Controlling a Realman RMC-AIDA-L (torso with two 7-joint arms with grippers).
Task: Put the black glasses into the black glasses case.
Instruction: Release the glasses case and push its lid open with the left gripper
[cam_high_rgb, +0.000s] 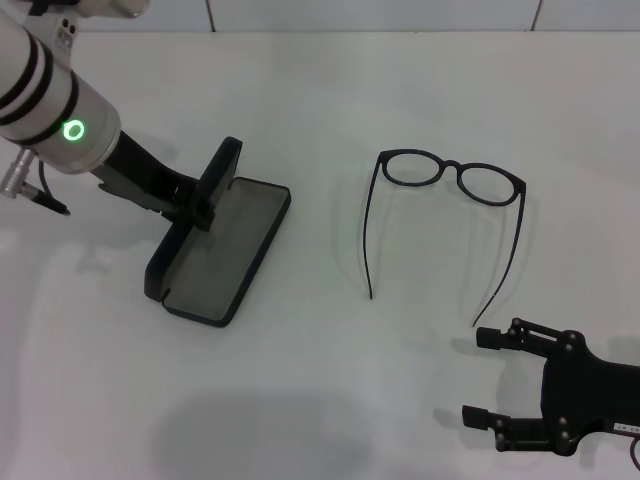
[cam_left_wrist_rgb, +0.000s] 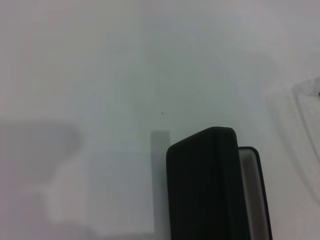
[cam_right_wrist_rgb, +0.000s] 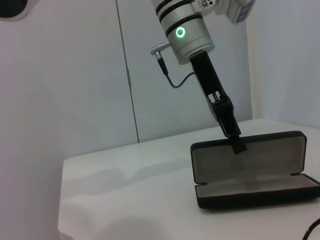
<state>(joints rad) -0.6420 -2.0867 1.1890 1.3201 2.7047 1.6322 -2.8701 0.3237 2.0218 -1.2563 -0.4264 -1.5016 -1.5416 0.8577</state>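
Matte black case: lies open on the white table, left of centre in the head view; grey lining up, lid raised nearly upright on the side toward the left arm.
Left arm: white, black bands, green ring light lit; reaches in from the upper left of the head view down to the case lid.
Left gripper: at the raised lid's top edge, fingers closed on the lid; the right wrist view shows a finger lying over the lid's inner face.
Left wrist view: only a rounded corner of the case, a strip of pale lining beside it, and table.
Glasses: on the table right of the case, well apart from it; rims toward the far side, both temples unfolded and pointing toward the robot. Nothing touches them.
Right gripper: low at the right near edge of the head view, fingers spread open and pointing left, holding nothing; just nearer the robot than the right temple tip, not touching it.
Right wrist view: open case side-on near the table edge, left arm above it.
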